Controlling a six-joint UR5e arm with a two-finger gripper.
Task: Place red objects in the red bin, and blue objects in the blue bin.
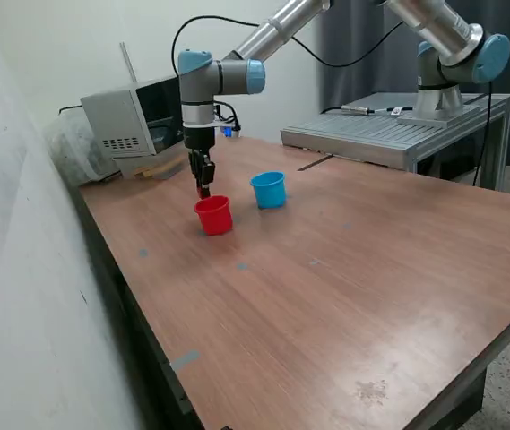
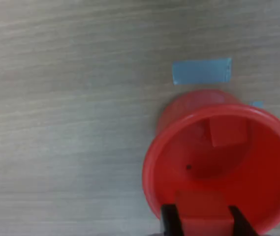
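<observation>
My gripper (image 1: pixel 203 190) hangs straight down over the red cup (image 1: pixel 213 215), its tips just above the rim, on the wood-grain table (image 1: pixel 344 287). In the wrist view the two dark fingers (image 2: pixel 170 220) stand apart over the near edge of the cup's mouth (image 2: pixel 222 167), with a red cube (image 2: pixel 201 209) between them. I cannot tell for certain whether the fingers are pressing on it or whether it has come free, since its colour blends into the cup wall behind it. A second red cube (image 2: pixel 229 131) lies inside the cup, against the far part of the floor. The light-blue cup (image 1: pixel 269 189) stands upright just beside the red cup, toward the exterior view's right and slightly farther back, the two apart and not touching. I cannot see inside it from here, and no dark-blue cubes show on the table in either view. A strip of blue tape (image 2: pixel 202 71) is stuck flat to the table just beyond the red cup. Behind the arm a grey box-shaped device (image 1: pixel 120 121) sits at the table's far corner, and a metal bench (image 1: pixel 389 134) carries the arm's base at the exterior view's right.
</observation>
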